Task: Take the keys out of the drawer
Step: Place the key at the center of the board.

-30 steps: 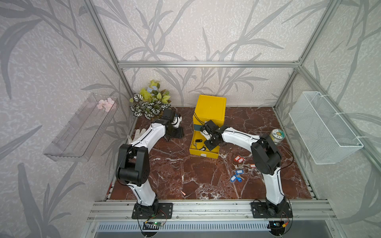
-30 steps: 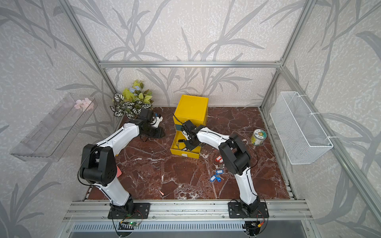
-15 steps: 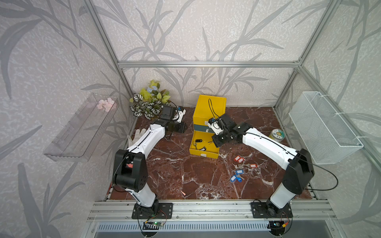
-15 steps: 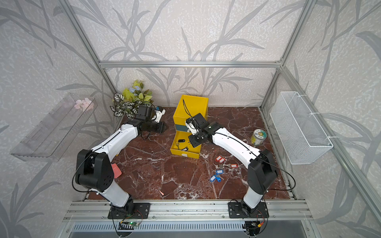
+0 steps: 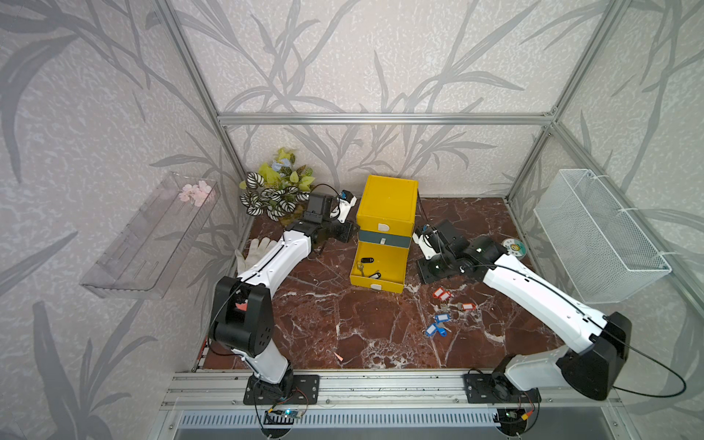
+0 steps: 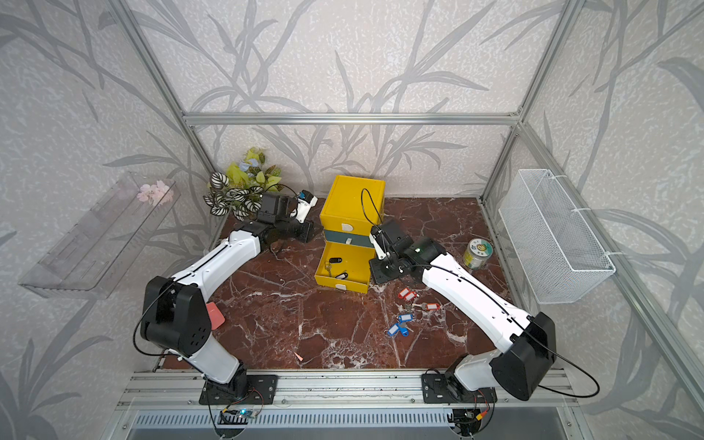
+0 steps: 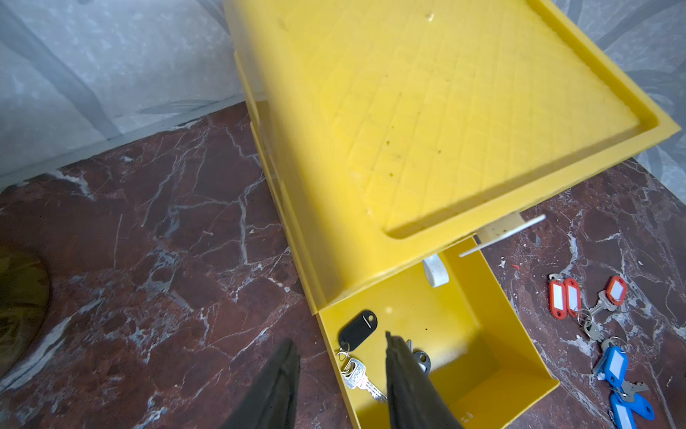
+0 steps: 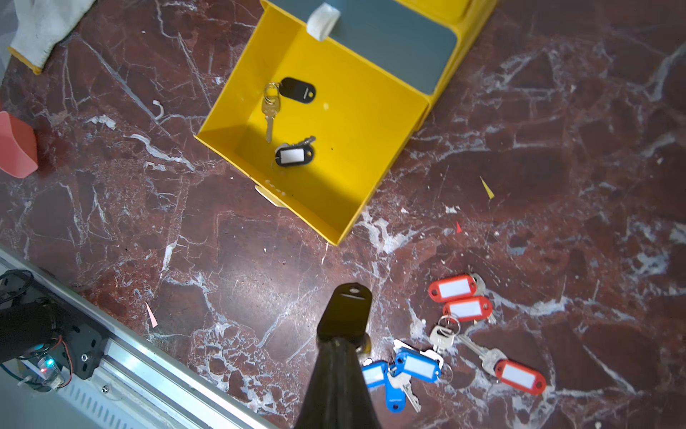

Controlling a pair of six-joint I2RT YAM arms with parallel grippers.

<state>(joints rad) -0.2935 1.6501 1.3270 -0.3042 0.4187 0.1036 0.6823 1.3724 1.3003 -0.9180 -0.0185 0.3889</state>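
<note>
The yellow drawer (image 5: 396, 263) stands pulled out at the bottom of the yellow cabinet (image 5: 386, 204). Two black-tagged keys (image 8: 295, 91) (image 8: 294, 155) lie in it, also seen in the left wrist view as a black-tagged key (image 7: 358, 328). My right gripper (image 8: 340, 340) is shut on a third black-tagged key (image 8: 347, 308), held over the floor right of the drawer (image 8: 371, 163). Beneath it lie the red-tagged keys (image 8: 453, 288) and blue-tagged keys (image 8: 417, 366). My left gripper (image 7: 337, 340) is open and holds nothing, hanging over the drawer's left wall (image 7: 328, 334).
A potted plant (image 5: 276, 190) and a white glove (image 5: 253, 253) lie at the back left. A tin (image 5: 512, 247) sits at the right, below a wire basket (image 5: 594, 236). A clear shelf (image 5: 152, 236) hangs on the left wall. A pink piece (image 6: 215, 315) lies by the left arm's base.
My right gripper has risen out of the drawer with a black-tagged key and swung to the right of it. My left gripper has moved right, up to the cabinet's side.
</note>
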